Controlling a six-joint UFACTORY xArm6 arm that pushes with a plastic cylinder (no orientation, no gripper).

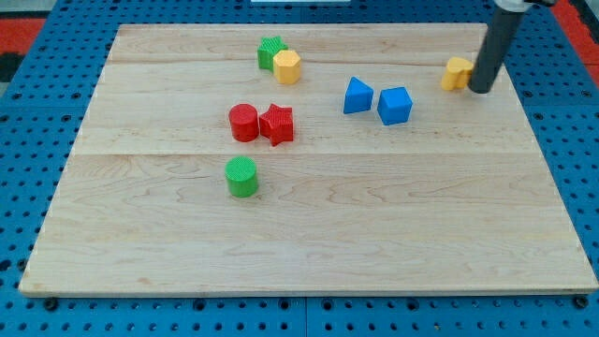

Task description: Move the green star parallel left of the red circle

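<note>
Tip (481, 90) touches the yellow block (458, 72), top right.

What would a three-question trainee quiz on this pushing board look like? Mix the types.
1. True or false: my tip touches the green star block.
2. Which block touches the red cylinder block? A) red star block B) blue cube block C) green cylinder block
3. Fill in: the yellow hexagonal block sits at the green star's ____ side in the view.

Key: 1 false; 2 A; 3 right.
</note>
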